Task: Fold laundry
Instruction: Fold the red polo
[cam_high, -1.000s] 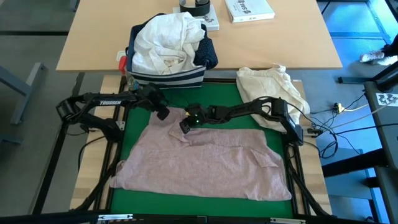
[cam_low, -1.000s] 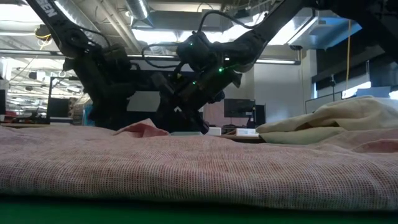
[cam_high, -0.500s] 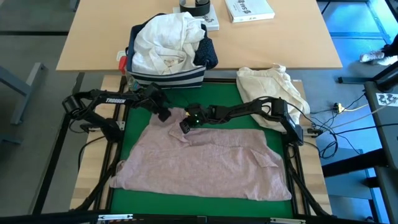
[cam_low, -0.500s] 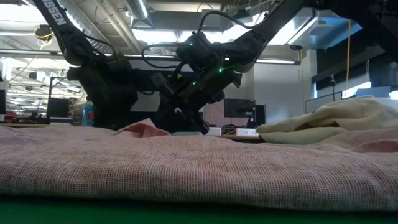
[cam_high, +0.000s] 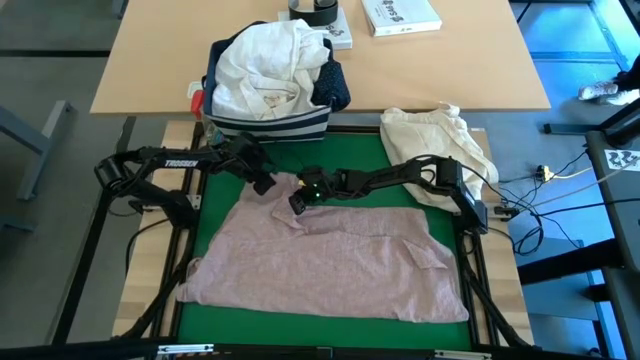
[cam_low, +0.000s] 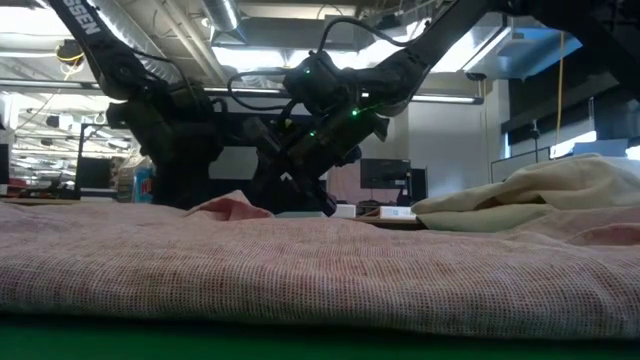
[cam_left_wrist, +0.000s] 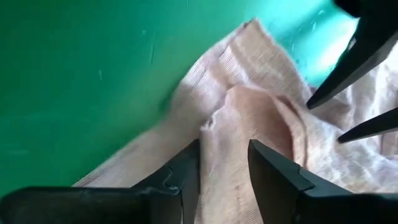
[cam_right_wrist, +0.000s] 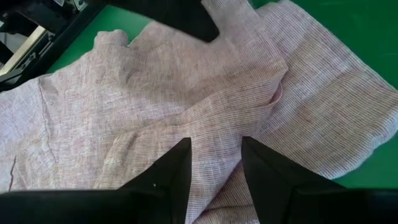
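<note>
Pink top (cam_high: 320, 262) lies spread overhead, while wrist views reveal left tool (cam_left_wrist: 222, 169) and right tool (cam_right_wrist: 215, 155) each part open over its fabric.

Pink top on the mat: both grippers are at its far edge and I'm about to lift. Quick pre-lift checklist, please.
1. Left gripper has fabric between its fingers: not yet; a raised fold of the pink top lies beneath them.
2. Left grip firm: not yet; the fingers are over the fold with some gap.
3. Right gripper has fabric between its fingers: not yet; a ridge of the top runs beneath them.
4. Both grippers on the same edge: ok; they sit close together at the far edge.
5. Rest of the top lies flat on the green mat: ok.
6. Cream cloth bundle apart from the top: ok.
</note>
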